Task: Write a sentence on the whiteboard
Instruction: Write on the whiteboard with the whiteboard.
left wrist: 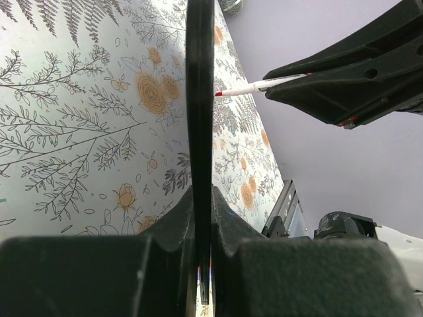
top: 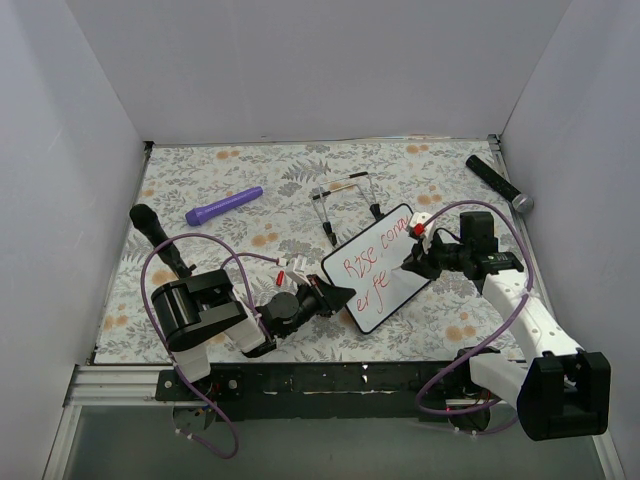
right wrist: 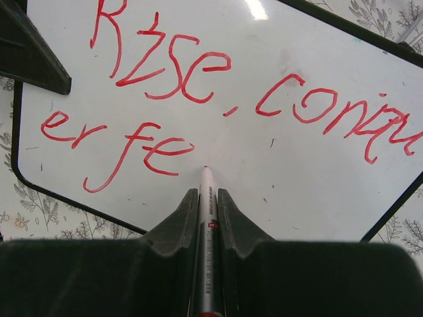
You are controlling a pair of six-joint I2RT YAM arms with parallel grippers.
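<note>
**Two grippers, one whiteboard, a red sentence partly written**

From overhead, the whiteboard sits near the middle of the floral-covered bench, turned diagonally. My left gripper is pressed together on its lower left edge. My right gripper reaches in from the right side.

My right wrist camera makes the sentence easiest to read. The thin red handwriting says "Rise", then a small mark, then "conqu" running to the rim. A second line below reads "er fe". My right gripper pinches a slim marker between its fingers. The marker's tip sits just right of "fe"; I cannot tell whether it touches.

My left wrist camera shows the board only edge-on, a thin black rim clamped between my fingers.

Only the overhead view shows a wire stand behind the board and a purple pen-shaped object farther left.
</note>
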